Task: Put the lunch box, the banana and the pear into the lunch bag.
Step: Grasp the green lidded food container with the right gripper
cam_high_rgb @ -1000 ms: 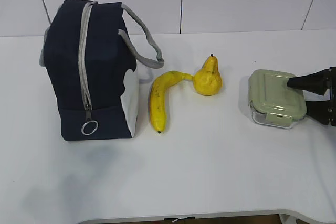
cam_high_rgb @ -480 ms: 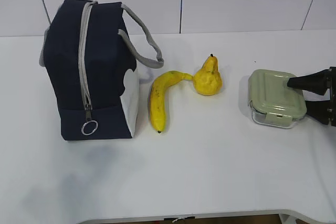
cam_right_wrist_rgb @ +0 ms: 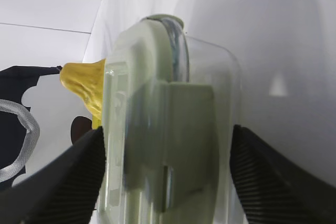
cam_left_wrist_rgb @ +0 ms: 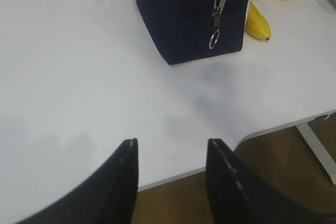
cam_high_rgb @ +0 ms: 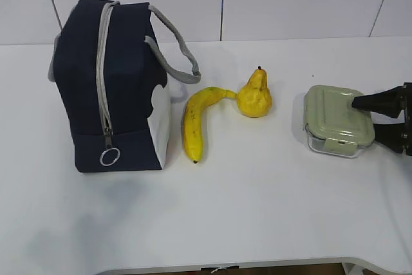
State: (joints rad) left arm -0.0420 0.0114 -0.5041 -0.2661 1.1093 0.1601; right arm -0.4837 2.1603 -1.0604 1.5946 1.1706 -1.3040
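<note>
Four task things sit on the white surface (cam_high_rgb: 257, 210) in the exterior view: the lunch bag (cam_high_rgb: 112, 88) upright at left, the banana (cam_high_rgb: 195, 123) just beside it, the pear (cam_high_rgb: 255, 94) touching the banana's stem end, the lunch box (cam_high_rgb: 338, 120) at right. The right claw (cam_high_rgb: 381, 120) straddles the box's right end.

Left wrist view: the left claw (cam_left_wrist_rgb: 170, 182) hangs apart over bare surface, holding nothing, bag beyond.

Right wrist view: fingers (cam_right_wrist_rgb: 68, 177) stand wide on either side of the box; whether they touch it I cannot tell.
</note>
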